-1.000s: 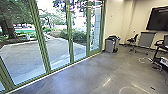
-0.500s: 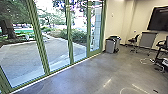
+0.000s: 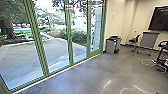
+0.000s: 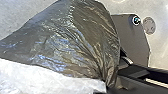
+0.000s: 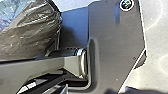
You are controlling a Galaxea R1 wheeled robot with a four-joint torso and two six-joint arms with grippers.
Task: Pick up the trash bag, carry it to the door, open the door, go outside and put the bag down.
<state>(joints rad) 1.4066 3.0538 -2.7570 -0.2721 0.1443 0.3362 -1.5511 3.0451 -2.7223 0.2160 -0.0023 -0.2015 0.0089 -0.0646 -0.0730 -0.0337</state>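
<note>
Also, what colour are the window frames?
The window frames are green, seen best in the head view.

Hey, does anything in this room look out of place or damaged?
Mostly tidy. A thin pale loop, probably a cable, lies loose on the floor at the head view's right, which looks untidy. The trash bag shows no obvious tear.

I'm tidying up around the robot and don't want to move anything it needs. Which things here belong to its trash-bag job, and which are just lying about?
Part of the job:
- dark trash bag
- green-framed glass front, presumably the way out
- paved ground outside

Just about the room:
- gray bin
- chair
- gray cabinet-like unit
- wall screen
</note>
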